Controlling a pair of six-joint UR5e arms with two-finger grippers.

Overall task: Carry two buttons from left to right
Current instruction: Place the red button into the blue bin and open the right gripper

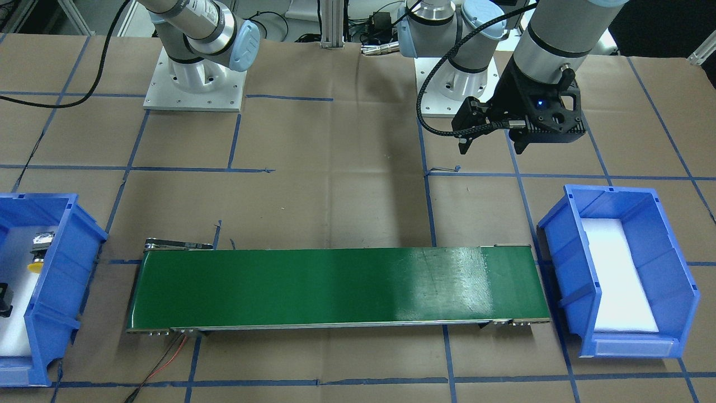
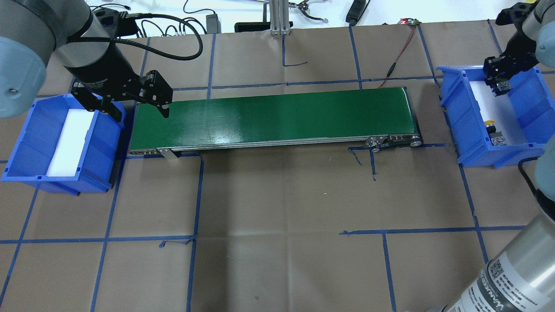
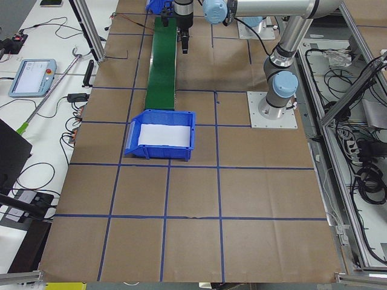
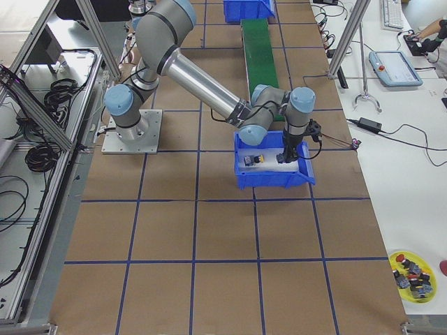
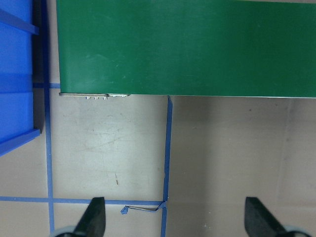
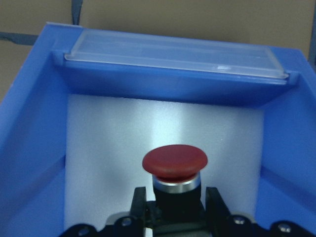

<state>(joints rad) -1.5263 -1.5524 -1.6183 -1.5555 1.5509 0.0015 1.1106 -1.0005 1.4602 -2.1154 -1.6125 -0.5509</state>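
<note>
The red button point(image 6: 175, 163) sits between the fingers of my right gripper point(image 6: 175, 202), which is shut on its black body. The gripper is inside the right blue bin point(image 2: 459, 112), over white foam; it also shows in the overhead view point(image 2: 499, 84). The yellow button point(image 2: 494, 132) lies on the foam in the same bin, nearer the robot, and shows in the front view point(image 1: 39, 252) too. My left gripper point(image 2: 141, 113) is open and empty. It hovers over the paper by the left end of the green conveyor point(image 2: 277, 117), its fingers point(image 5: 94, 215) wide apart.
The left blue bin point(image 2: 26, 143) holds only a white foam pad and stands beside the left gripper. The conveyor belt point(image 1: 335, 285) runs between the two bins. Brown paper with blue tape lines covers the table. Cables lie at the far edge.
</note>
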